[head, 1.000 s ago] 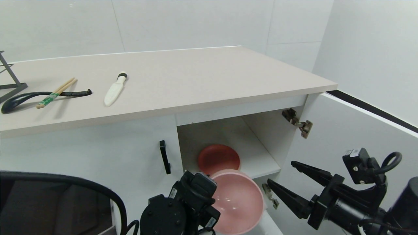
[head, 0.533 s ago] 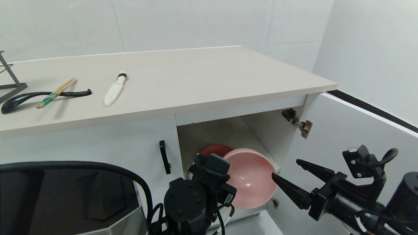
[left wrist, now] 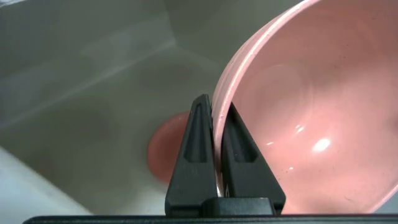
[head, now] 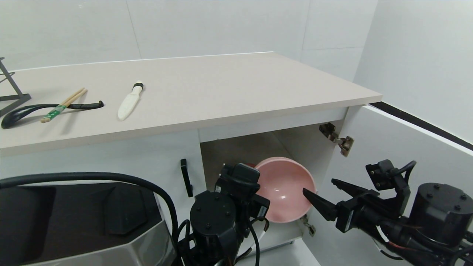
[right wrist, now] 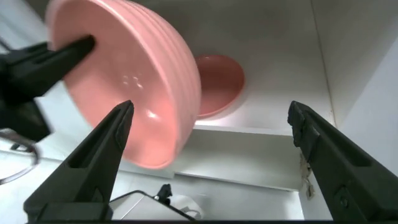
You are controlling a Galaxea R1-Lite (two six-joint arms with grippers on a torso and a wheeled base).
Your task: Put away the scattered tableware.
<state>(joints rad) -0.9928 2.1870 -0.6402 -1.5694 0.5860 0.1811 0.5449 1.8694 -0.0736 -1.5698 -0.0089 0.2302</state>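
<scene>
One rim-only pinch: left gripper (left wrist: 214, 107) clamps the tilted pink bowl (head: 282, 188); right gripper (head: 318, 186) gapes empty. A slip could hit the red dish (right wrist: 221, 78).

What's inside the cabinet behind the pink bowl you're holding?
A red dish lies on the shelf. The pink bowl, in the left pincer, covers part of the dish.

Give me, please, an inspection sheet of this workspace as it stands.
Surface: beige countertop over an open white cabinet.
Job's things: big pink ribbed bowl tilted at the cabinet opening; small red dish on the shelf inside; black spoon, wooden chopsticks and white knife on the countertop.
Clutter: dark metal rack at the countertop's left edge.
Grippers: left gripper shut on the bowl's rim; right gripper open, empty.
Cables: black cables beside the left arm.
Surroundings: white walls.
</scene>
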